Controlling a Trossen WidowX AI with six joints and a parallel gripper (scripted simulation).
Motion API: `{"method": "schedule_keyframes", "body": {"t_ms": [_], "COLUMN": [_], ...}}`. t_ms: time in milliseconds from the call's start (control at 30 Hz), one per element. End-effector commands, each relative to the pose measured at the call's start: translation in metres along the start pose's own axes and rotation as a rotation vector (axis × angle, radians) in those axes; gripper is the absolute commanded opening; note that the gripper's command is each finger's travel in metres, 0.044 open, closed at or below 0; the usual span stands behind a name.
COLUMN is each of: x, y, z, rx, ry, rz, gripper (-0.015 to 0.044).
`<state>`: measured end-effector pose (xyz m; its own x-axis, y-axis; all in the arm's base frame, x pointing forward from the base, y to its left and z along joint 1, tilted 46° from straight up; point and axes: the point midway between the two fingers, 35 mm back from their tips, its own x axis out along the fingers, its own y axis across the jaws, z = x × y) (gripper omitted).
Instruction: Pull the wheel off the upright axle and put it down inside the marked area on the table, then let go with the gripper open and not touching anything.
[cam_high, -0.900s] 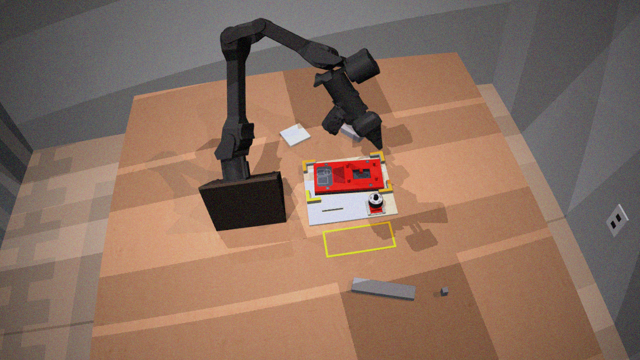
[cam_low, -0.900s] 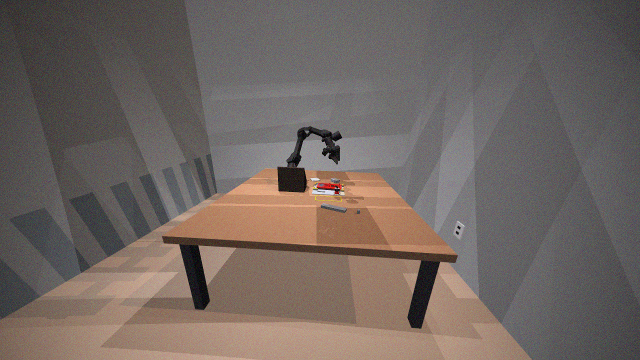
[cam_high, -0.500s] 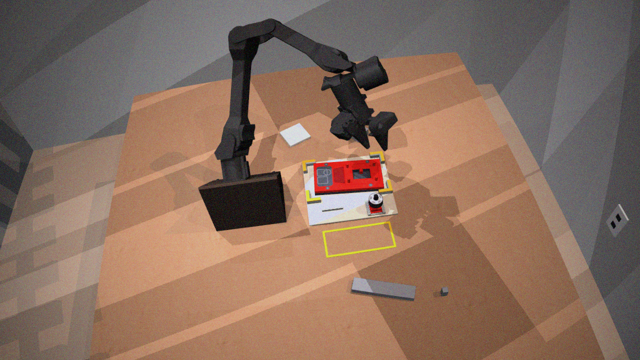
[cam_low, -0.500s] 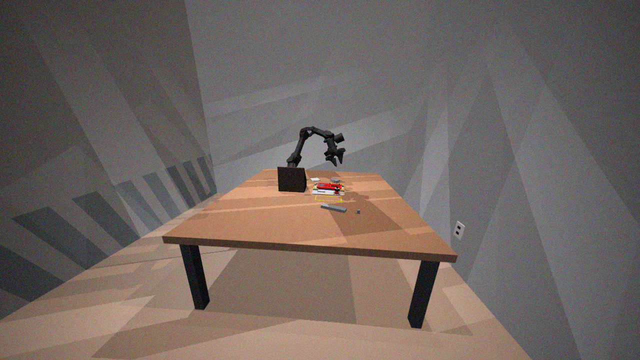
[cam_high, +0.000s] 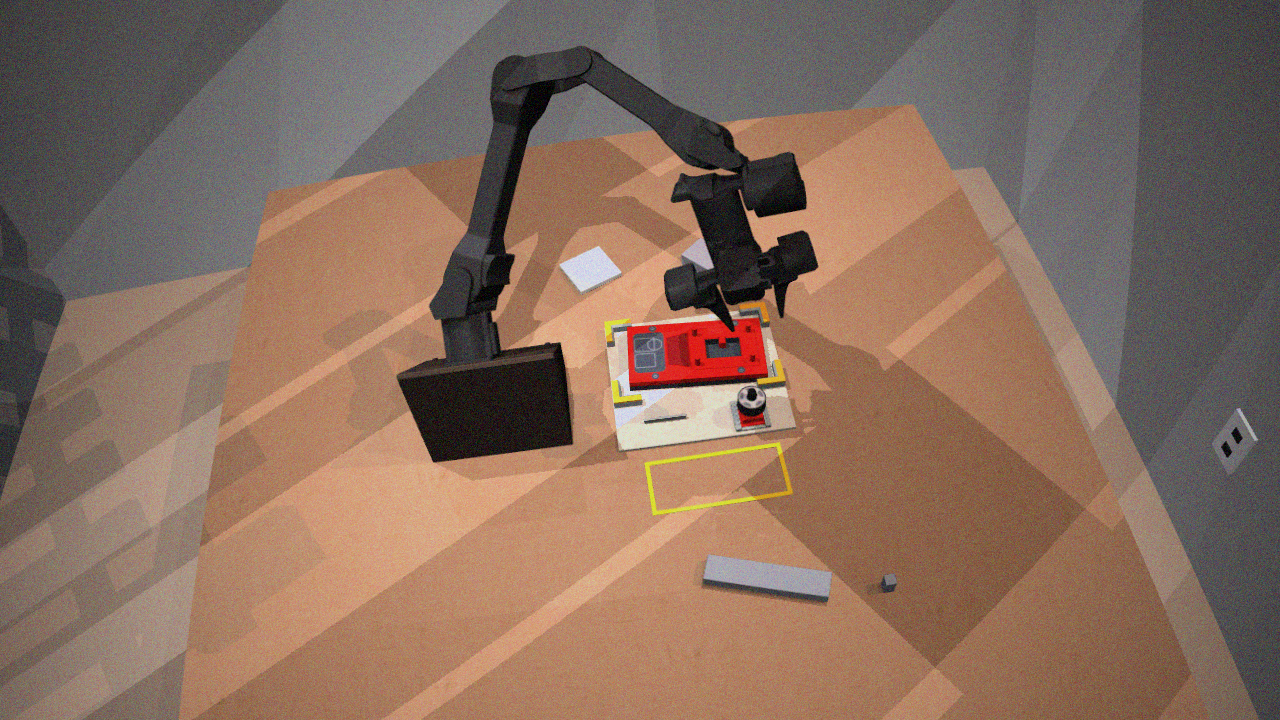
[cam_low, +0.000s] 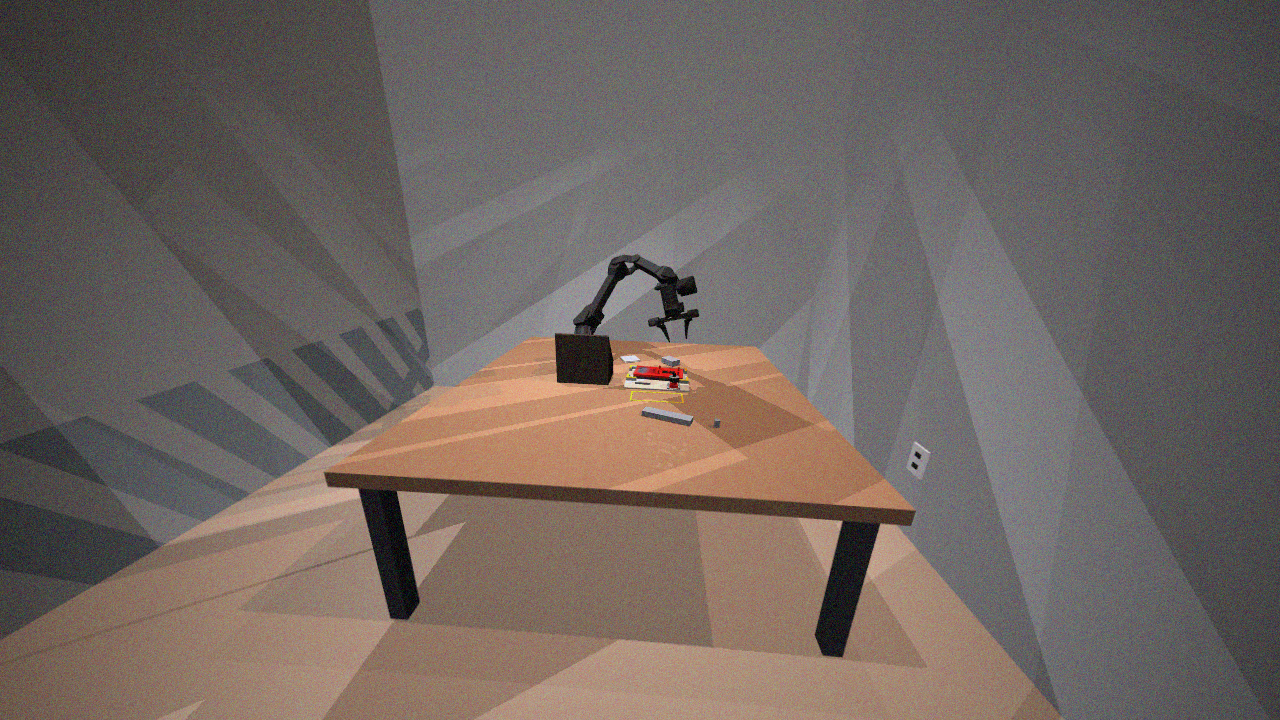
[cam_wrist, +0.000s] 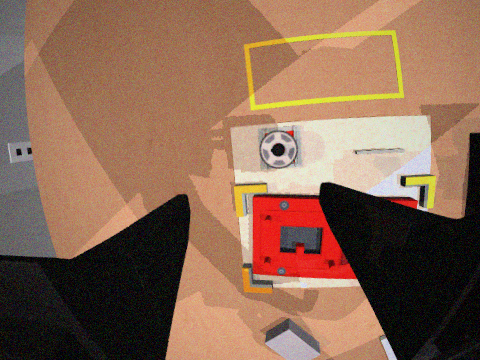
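Note:
The wheel (cam_high: 742, 401) (cam_wrist: 288, 150), with a pale spoked face and dark rim, sits on the upright axle (cam_high: 751, 392) (cam_wrist: 278, 149). The axle's red and grey base stands on the cream board (cam_high: 693, 434) (cam_wrist: 400, 131). The marked area (cam_high: 712, 454) (cam_wrist: 327, 102) is a yellow outline on the table beside the board, with nothing inside it. My gripper (cam_high: 757, 323) (cam_low: 677, 339) (cam_wrist: 255, 197) is open and empty, high above the far side of the board. In the wrist view the wheel lies beyond the fingertips. The axle below the wheel is mostly hidden.
A red panel (cam_high: 684, 358) (cam_wrist: 300, 215) lies on the board between yellow corner brackets. A thin dark bar (cam_high: 665, 419) lies near the wheel. A white tile (cam_high: 590, 268) and a grey block (cam_wrist: 291, 341) lie behind. A long grey bar (cam_high: 767, 577) and small cube (cam_high: 887, 582) lie in front.

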<state>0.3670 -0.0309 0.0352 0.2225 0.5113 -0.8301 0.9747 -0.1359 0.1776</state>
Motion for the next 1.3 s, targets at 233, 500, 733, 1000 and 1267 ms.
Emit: {"method": "schedule_keyframes", "body": {"t_ms": [233,500,733,1000,1267], "x": [0.05,0.073,0.076,0.076,0.076], "y": [-0.004,-0.009,-0.01,-0.01,-0.016], "z": [0.002,0.004,0.005,0.005,0.005], "rx": [-1.096,-1.552,-1.619,-1.619,-1.619], "ry": [0.239,0.374,0.391,0.391,0.391], "rz": [-0.075,-0.019,-0.006,-0.006,-0.006], "gripper": [0.03,0.03,0.03,0.03,0.03]}}
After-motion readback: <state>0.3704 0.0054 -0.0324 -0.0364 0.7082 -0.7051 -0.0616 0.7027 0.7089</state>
